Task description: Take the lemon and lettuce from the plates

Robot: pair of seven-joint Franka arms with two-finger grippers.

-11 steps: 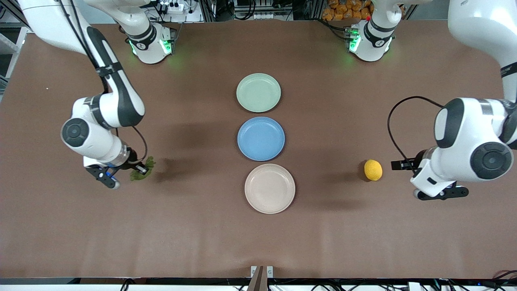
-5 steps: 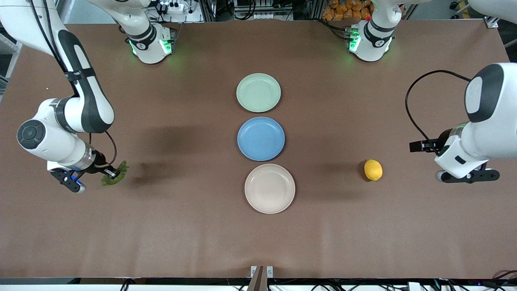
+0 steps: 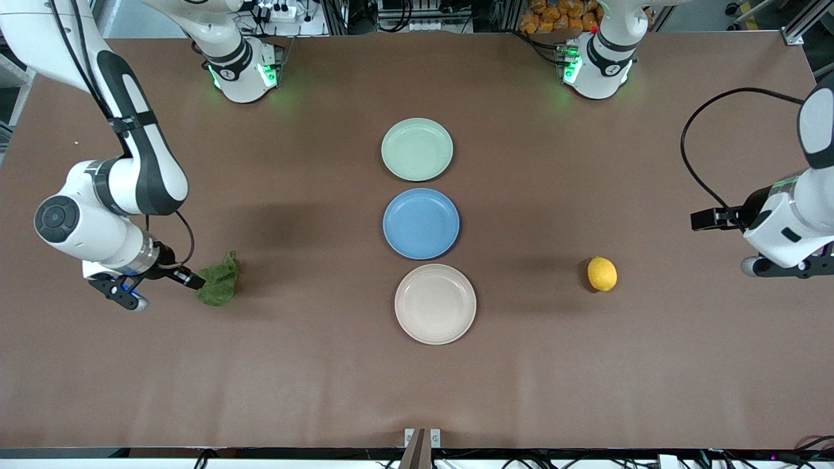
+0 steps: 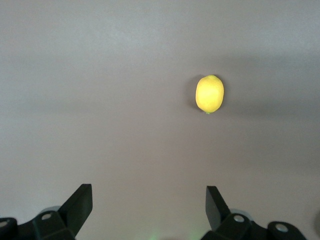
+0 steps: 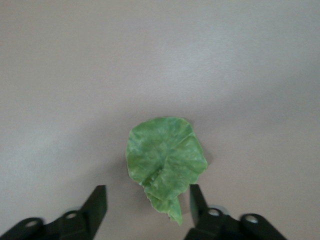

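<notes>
This looks like a robotics lab. Two white arms (image 3: 124, 195) stand bolted on a large brown table (image 3: 417, 384), their bases (image 3: 242, 73) lit green. At the top edge of the frame there are metal frames (image 3: 352, 16), cables, a power strip (image 3: 281, 11) and a box of orange things (image 3: 557, 16).

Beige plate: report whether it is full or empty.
Empty. The beige plate shows only its bare surface; the lemon and lettuce both lie on the table.
</notes>
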